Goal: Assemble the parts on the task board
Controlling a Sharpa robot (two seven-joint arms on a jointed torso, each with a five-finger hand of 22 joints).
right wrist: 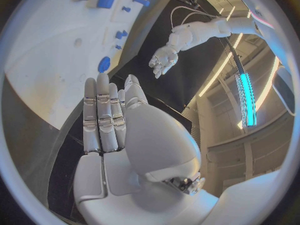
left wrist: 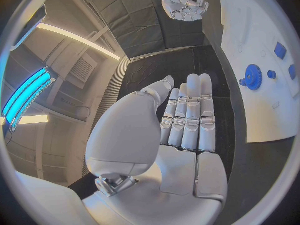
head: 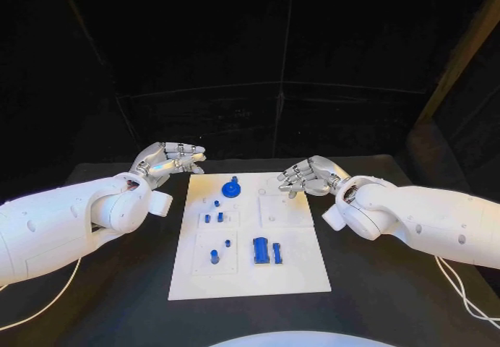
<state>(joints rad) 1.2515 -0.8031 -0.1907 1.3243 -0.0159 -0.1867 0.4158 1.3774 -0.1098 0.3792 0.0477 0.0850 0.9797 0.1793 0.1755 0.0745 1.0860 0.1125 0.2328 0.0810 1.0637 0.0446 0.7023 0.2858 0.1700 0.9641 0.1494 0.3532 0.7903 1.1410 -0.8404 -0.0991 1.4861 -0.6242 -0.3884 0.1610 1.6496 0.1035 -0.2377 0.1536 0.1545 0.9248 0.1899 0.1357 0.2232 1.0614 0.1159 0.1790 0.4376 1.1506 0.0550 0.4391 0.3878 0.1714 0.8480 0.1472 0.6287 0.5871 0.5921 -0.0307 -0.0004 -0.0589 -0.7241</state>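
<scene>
The white task board (head: 250, 282) lies in the middle of the black table. On it I see a blue gear (head: 230, 191) near the far edge, small blue pegs (head: 214, 215) left of centre, one peg (head: 214, 254) lower down, and a blue block (head: 261, 249) with a thinner piece (head: 277, 251) beside it. My left hand (head: 170, 160) hovers off the board's far left corner, palm turned down and inward, fingers loosely apart, holding nothing. My right hand (head: 309, 177) hovers at the far right corner, also empty. The left hand (left wrist: 187, 117) shows flat fingers; the gear (left wrist: 253, 76) and board (left wrist: 265, 115) lie beyond. The right hand (right wrist: 109, 115) is empty too.
Bare black table (head: 396, 289) surrounds the board on both sides. White cables (head: 464, 296) trail near the right arm. A black backdrop closes off the rear.
</scene>
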